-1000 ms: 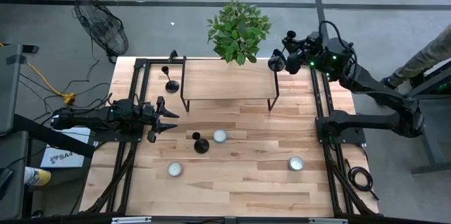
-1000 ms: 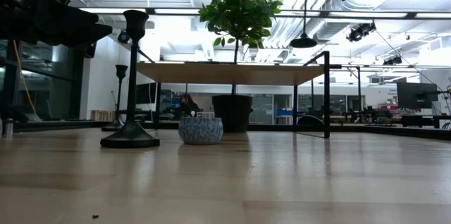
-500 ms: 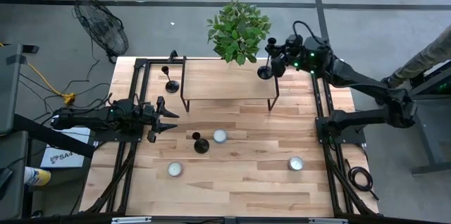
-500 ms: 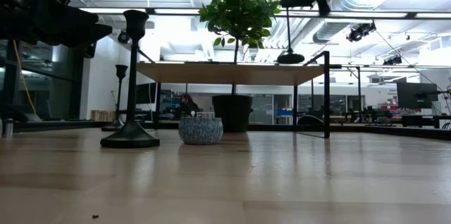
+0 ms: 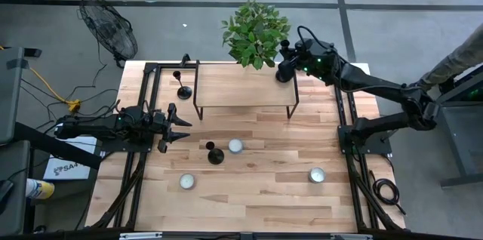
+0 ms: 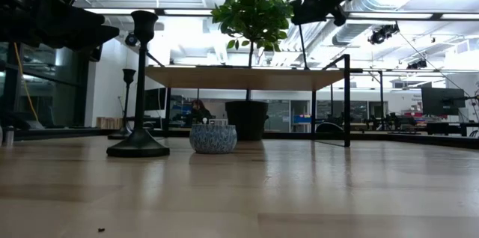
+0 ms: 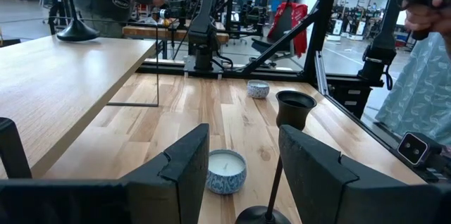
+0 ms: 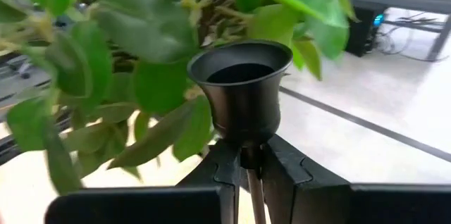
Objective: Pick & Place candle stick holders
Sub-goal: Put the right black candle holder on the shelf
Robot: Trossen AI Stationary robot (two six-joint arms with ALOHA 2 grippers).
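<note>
Three black candlestick holders show. One stands on its round base on the table mid-left, right in front of my open left gripper, as the left wrist view shows. One stands on the table left of the wooden shelf. My right gripper is shut on the third at the shelf's far right corner, beside the plant. Its base is on or just above the shelf top. My right gripper pinches the holder's thin stem just under the cup, between its two fingers. The fingers lie across the stem. The holder stands upright, its cup above the fingers and its base at the shelf top.
Three short white candles sit on the table: one beside the near holder, one at near left, one at near right. The potted plant's leaves crowd the held holder. A person's leg shows beyond the right edge.
My right gripper has carried the holder toward the table's left and down, from beyond the shelf's right end to its far right corner. The holder has stayed upright and its base has come down to the shelf top.
</note>
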